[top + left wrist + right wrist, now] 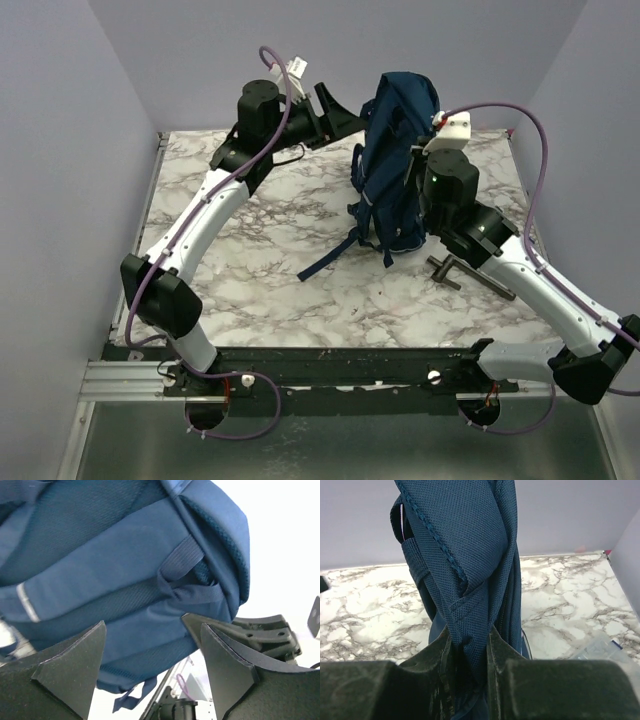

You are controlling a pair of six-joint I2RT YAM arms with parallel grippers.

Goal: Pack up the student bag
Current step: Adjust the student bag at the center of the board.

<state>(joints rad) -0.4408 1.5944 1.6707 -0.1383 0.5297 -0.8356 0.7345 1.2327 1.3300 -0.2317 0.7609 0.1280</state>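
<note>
The student bag, navy blue, hangs upright over the back middle of the marble table, its base near the surface and a loose strap trailing forward. My right gripper is shut on a fold of the bag's woven fabric near the top. My left gripper is raised just left of the bag's top, jaws open. In the left wrist view the bag fills the space beyond the open left gripper, with its grab loop showing; nothing lies between the fingers.
A dark T-shaped tool lies on the table right of the bag, beside my right arm. A clear plastic packet lies on the marble at the right. Lavender walls close in the table at the back and both sides.
</note>
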